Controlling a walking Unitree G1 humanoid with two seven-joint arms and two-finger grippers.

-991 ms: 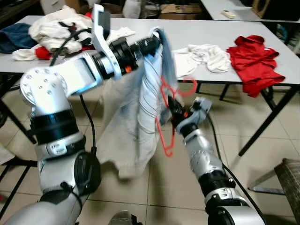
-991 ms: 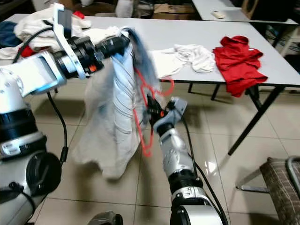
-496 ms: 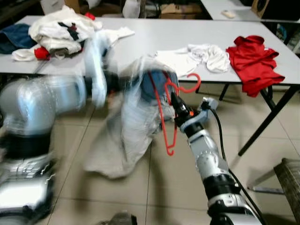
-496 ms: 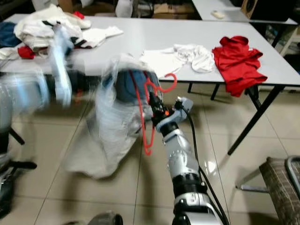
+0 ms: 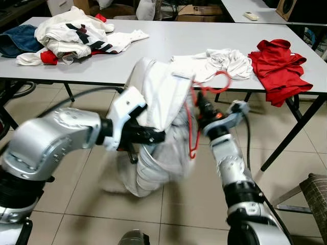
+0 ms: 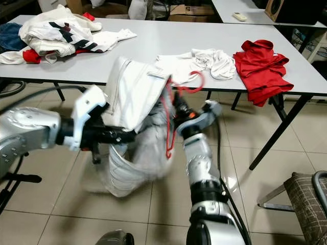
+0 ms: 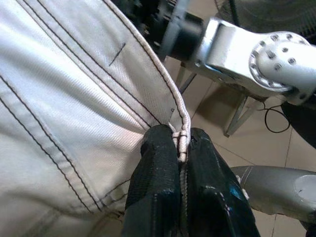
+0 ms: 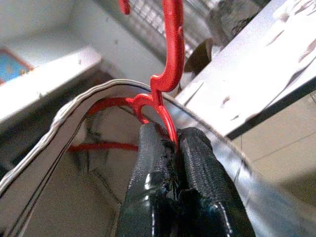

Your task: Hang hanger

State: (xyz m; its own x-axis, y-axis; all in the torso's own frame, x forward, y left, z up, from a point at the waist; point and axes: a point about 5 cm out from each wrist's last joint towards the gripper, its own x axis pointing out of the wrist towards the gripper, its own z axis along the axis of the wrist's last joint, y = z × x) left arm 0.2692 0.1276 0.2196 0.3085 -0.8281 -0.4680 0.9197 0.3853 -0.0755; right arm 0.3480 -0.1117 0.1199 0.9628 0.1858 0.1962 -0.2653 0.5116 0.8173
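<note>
A pale garment (image 5: 161,102) of thick, twill-like cloth with dark double stitching is held in the air in front of the near edge of a long grey table (image 5: 168,38). A thin red plastic hanger (image 5: 193,120) with a curved hook is seen beside and partly inside it, its hook rising just over the table's near edge.

The garment's seamed edge is pinched between the closed fingers of the left gripper (image 7: 181,158). The hanger's neck, just below the hook, is clamped by the closed fingers of the right gripper (image 8: 170,148), and a stiff cloth band is arched around them.

Compared with a second ago, the left arm is now lowered and stretched level across the body, where it was raised high before; the garment is bunched lower and is draped over the hanger rather than hanging long. The right forearm is stretched forward, its gripper pointed about level towards the table.

On the table, a heap of white, red and blue clothes (image 5: 66,33) is piled at the far left corner, a crumpled white cloth (image 5: 219,61) lies at the near edge, and a red garment (image 5: 276,64) is draped over the near edge towards the right.
</note>
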